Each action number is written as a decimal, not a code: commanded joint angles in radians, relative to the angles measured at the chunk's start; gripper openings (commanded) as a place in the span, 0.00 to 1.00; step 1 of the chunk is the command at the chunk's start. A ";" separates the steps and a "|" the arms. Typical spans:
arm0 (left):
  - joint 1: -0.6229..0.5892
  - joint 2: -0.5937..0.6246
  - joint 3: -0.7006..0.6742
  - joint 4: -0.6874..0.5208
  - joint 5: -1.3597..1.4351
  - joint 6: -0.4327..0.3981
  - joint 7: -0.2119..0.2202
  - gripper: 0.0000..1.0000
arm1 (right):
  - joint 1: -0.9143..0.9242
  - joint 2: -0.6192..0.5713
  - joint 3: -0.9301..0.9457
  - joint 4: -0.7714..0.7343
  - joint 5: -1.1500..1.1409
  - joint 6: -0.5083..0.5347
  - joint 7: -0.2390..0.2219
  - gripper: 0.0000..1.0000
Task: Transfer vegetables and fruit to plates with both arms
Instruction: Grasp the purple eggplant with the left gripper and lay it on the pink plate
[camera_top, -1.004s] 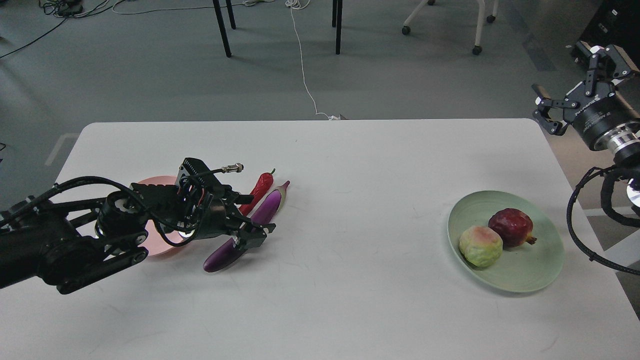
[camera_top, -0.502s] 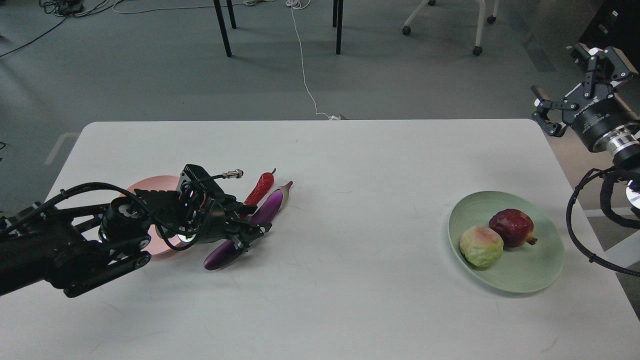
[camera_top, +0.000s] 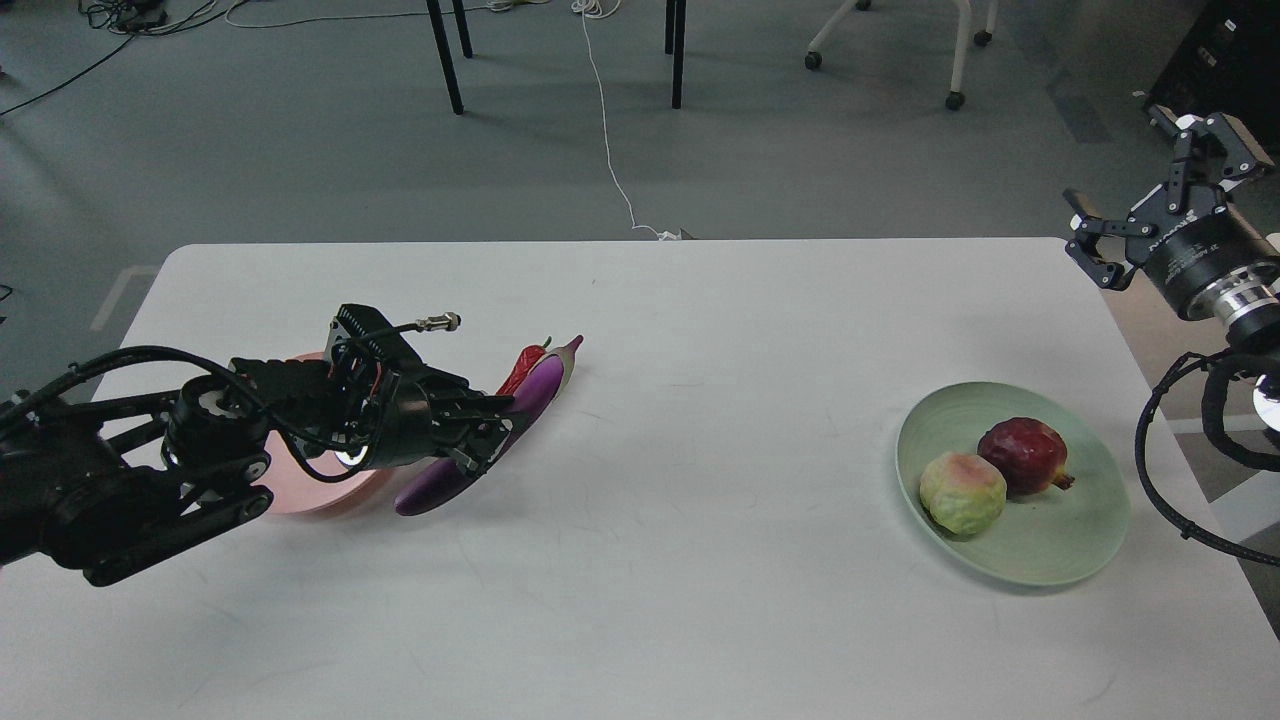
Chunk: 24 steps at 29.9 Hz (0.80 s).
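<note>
My left gripper (camera_top: 492, 437) is shut on the purple eggplant (camera_top: 430, 484) near its middle and holds it tilted, a little above the table. The red chili (camera_top: 521, 368) lies just behind the eggplant, mostly hidden by it. The pink plate (camera_top: 300, 495) sits left of them, largely covered by my left arm. The pale green plate (camera_top: 1050, 545) at the right holds the dark red pomegranate (camera_top: 1022, 456) and the bumpy yellow-green fruit (camera_top: 962, 492). My right gripper (camera_top: 1150, 165) is open and empty, raised beyond the table's far right corner.
The white table (camera_top: 700, 400) ends close to the green plate on the right. Table legs, a chair base and a white cable (camera_top: 608, 130) are on the floor behind.
My left gripper closed on the eggplant. The right gripper drifted slightly down.
</note>
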 joint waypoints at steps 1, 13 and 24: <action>-0.001 0.098 -0.082 -0.065 -0.106 -0.004 -0.002 0.09 | 0.001 -0.004 0.003 0.000 0.000 0.000 0.000 0.99; 0.118 0.321 -0.073 0.016 -0.146 0.008 -0.005 0.09 | -0.010 -0.010 0.003 -0.006 -0.002 0.002 0.000 0.99; 0.173 0.256 -0.070 0.138 -0.175 0.016 0.003 0.36 | -0.013 -0.010 0.001 -0.006 -0.002 0.002 0.000 0.99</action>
